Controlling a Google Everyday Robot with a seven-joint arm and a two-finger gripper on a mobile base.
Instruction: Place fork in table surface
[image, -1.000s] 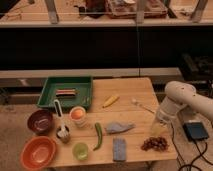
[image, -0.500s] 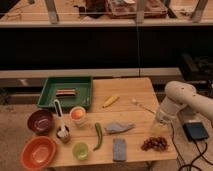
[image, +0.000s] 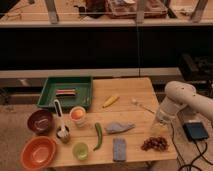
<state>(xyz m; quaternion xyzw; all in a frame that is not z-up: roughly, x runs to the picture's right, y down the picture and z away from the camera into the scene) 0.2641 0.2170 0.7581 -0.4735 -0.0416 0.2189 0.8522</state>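
The fork (image: 143, 106) is a thin silvery utensil lying on the right part of the tan plank table surface (image: 127, 90), its head pointing to the back left. My white arm comes in from the right. The gripper (image: 160, 120) hangs over the table's right edge, just beyond the fork's handle end. I cannot tell whether it touches the fork.
A green tray (image: 50, 98) stands at the back left. A yellow corn-like item (image: 111, 101), a green pepper (image: 98, 136), a grey cloth (image: 119, 127), a sponge (image: 119, 149), grapes (image: 155, 144), cups and bowls (image: 37, 152) lie on the table. A black device (image: 195, 131) sits off the right edge.
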